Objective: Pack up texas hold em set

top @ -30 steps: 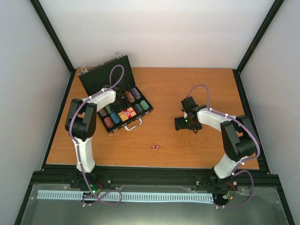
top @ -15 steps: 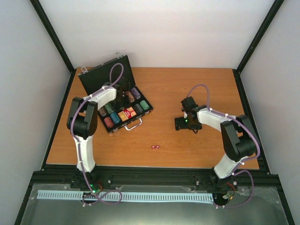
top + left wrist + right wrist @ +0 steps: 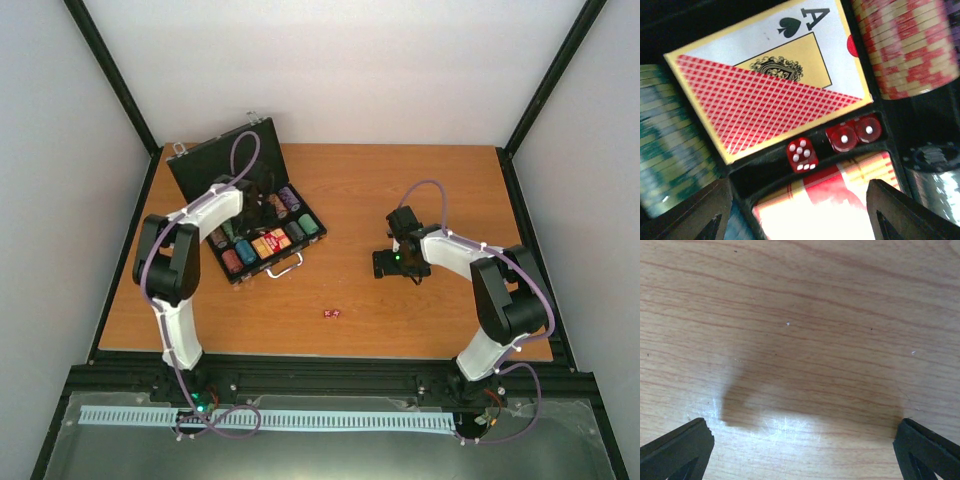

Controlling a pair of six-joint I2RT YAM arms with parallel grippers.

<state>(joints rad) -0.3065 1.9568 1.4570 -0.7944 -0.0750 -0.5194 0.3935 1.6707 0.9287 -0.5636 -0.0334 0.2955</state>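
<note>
My left end effector (image 3: 800, 215) boxed in by chip stacks (image 3: 905, 45) both sides, card box (image 3: 765, 90) ahead, three dice (image 3: 801, 153) in the slot between, raised briefcase lid (image 3: 215, 160) beyond, right end effector (image 3: 800, 450) over open counter (image 3: 800, 315)

One case (image 3: 200, 170); two card boxes (image 3: 770, 95); three dice (image 3: 801, 154) inside; two loose dice (image 3: 332, 314) on table (image 3: 400, 190), 5 o'clock of case; at least eight chip stacks (image 3: 308, 224).

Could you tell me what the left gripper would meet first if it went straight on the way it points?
Probably the red dice lying between the two card boxes, or the nearer card box; depth is unclear.
</note>
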